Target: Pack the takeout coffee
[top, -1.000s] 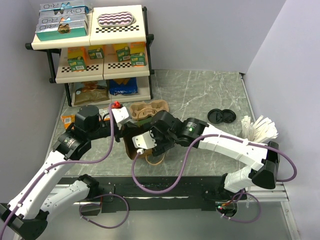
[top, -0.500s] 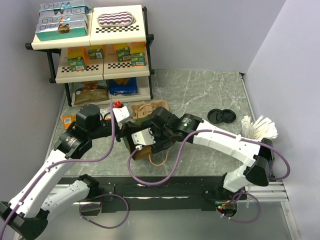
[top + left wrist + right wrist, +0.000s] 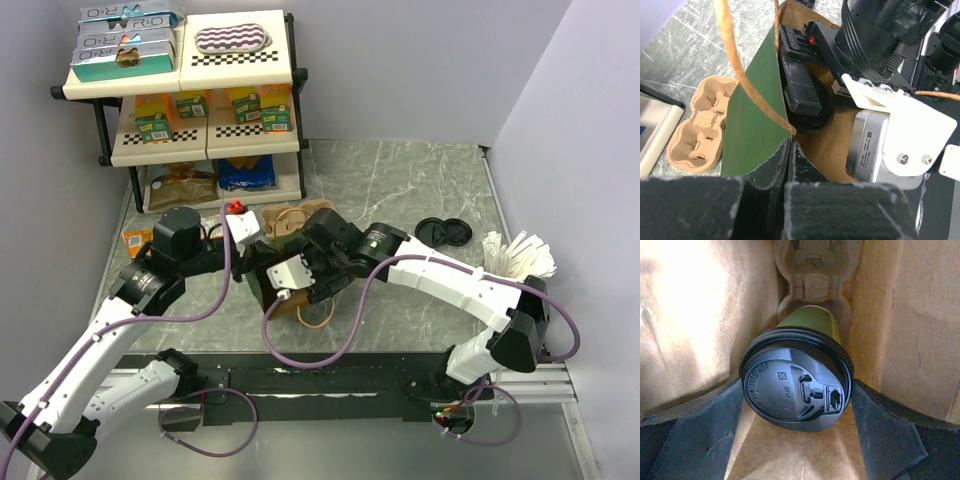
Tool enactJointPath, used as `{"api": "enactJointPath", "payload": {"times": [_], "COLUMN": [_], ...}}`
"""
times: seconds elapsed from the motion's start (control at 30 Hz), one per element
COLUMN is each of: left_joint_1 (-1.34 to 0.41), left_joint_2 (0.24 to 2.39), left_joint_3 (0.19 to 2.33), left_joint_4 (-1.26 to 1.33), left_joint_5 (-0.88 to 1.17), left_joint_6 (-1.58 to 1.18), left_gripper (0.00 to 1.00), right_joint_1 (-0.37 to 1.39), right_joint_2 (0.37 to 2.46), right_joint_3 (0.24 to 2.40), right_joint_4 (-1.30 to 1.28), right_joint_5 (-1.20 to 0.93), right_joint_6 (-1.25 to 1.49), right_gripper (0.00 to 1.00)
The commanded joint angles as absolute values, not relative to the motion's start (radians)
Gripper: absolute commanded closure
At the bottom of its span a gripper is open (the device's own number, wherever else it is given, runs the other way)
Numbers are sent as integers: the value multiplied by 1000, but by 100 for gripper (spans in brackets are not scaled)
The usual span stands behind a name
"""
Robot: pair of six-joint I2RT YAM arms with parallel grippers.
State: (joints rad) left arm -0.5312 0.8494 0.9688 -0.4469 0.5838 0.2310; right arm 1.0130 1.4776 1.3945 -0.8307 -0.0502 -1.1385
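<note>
Brown kraft-paper bag (image 3: 283,297), green on one outer face (image 3: 750,130), is seen standing open-mouthed on the grey marbled table (image 3: 400,190), with its twine handle (image 3: 735,55) looped above the mouth.

Left gripper (image 3: 789,150): jaws are pressed together on the top edge of the bag's green wall, and the mouth is held open by that pinch.

Right gripper (image 3: 797,387): it is reached down into the bag from above, jaws spread wide. The small green paper cup (image 3: 812,322) with its round black plastic lid (image 3: 795,390) is spanned between the two black fingers (image 3: 695,430). Both are laid against opposite sides of the lid rim, so the cup is recorded as gripped.

Cup position: inside the bag, deep between its brown walls and tilted. Its base is directed toward a moulded-pulp carrier (image 3: 812,270) seen at the bag's bottom. Whether base and carrier are touching cannot be told.

Outside the bag, in the top view:
- A stack of brown moulded-pulp carriers (image 3: 295,215) is noted just beyond the bag.
- Two loose black lids (image 3: 443,232) are noted well off to the bag's right.
- A three-tier shelf rack (image 3: 185,100) of packaged goods is noted farther beyond the bag, to the left.
</note>
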Motion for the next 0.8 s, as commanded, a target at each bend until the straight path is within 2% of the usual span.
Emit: {"api": "enactJointPath", "payload": {"times": [0.0,0.43,0.77], "left_joint_1": [-515,-468,-394], "left_joint_2": [873,907,962], "left_joint_3": [982,997,1035], "left_joint_4": [-434,-442,-468], "left_joint_5": [629,661,738], "left_joint_6": [230,225,244], "left_gripper": [99,99,99], "right_joint_1": [994,966,960], "right_joint_2": [1488,1562,1559], "right_joint_3": [1411,1440,1414], "right_joint_4": [-807,-804,-689], "right_joint_5": [-81,-95,-11], "right_joint_6": [-1233,-1295,-1293], "right_gripper": [100,100,100]}}
